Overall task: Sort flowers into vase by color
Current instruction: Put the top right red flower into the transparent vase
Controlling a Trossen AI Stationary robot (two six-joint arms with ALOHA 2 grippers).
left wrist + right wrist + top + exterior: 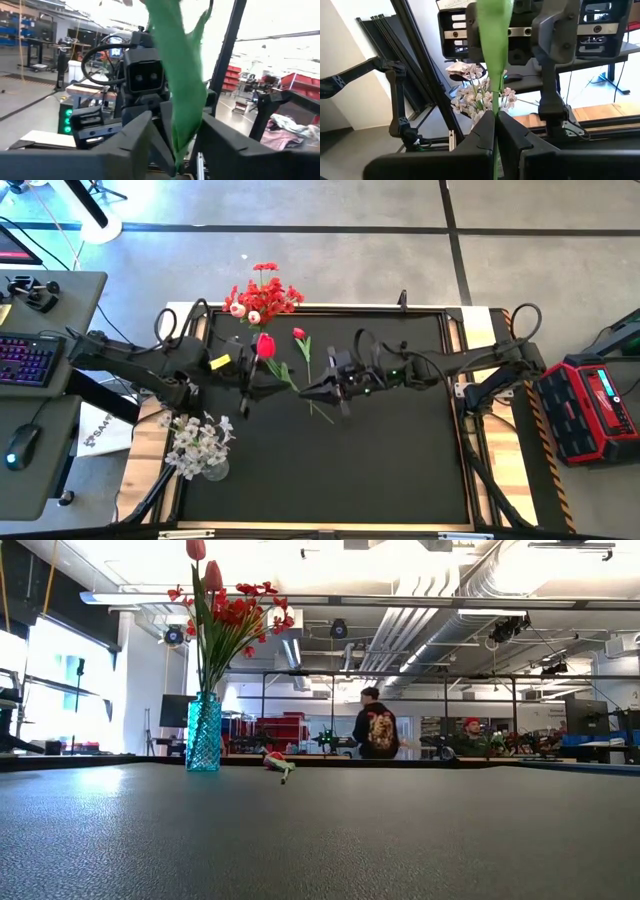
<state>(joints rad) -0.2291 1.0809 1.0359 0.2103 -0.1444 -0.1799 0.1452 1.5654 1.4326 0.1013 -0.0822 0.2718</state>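
Note:
A red tulip (265, 345) on a green stem hangs in the air over the middle of the table. My right gripper (305, 390) is shut on it. My left gripper (262, 380) faces it from the left, open, with one finger on either side of the tulip's broad green leaf (186, 100). A second red tulip (299, 334) lies flat on the mat, also seen in the low view (275, 761). A teal vase of red flowers (204, 735) stands at the far edge. A vase of white flowers (200, 445) stands at the near left. My right gripper pinches the tulip's green stem at the base of the leaf (495, 111) between its two fingers. The fingers reach in level from the table's right and lie across the stem. The tulip is lifted clear, its bloom slanting toward the far left. My left gripper's fingers (220, 142) flank the leaf; whether they touch it I cannot tell.
Black mat with a raised frame (455, 330) around it. A red tool case (598, 405) sits off the right side, a desk with a keyboard (30, 360) off the left. People (378, 730) are in the room beyond the far edge.

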